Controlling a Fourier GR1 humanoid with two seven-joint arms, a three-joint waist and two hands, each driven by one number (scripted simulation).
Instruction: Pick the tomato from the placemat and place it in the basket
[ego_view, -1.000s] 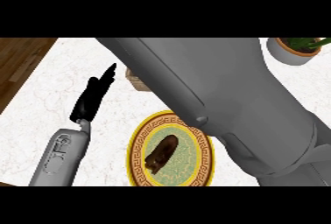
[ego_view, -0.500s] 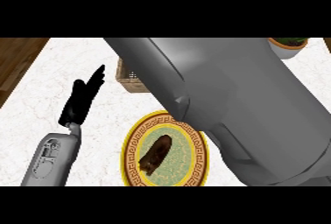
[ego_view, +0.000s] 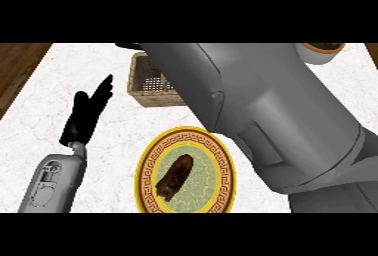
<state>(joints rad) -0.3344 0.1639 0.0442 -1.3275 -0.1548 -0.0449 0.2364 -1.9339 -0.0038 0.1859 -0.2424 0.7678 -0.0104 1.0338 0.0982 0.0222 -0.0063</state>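
Two grey forearms reach over a white table.
Nearest, a dark brown oblong lies on the round gold-rimmed placemat; where the tomato is I cannot tell. The left robot hand rests released, fingers straight. Beyond it, the right forearm crosses the wicker basket. The right robot hand barely shows, so I cannot tell its state.

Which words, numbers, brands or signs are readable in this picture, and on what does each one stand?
None can be read.
Left forearm: a raised grey mark, too blurred to read.
Placemat border: a gold key pattern, no letters.
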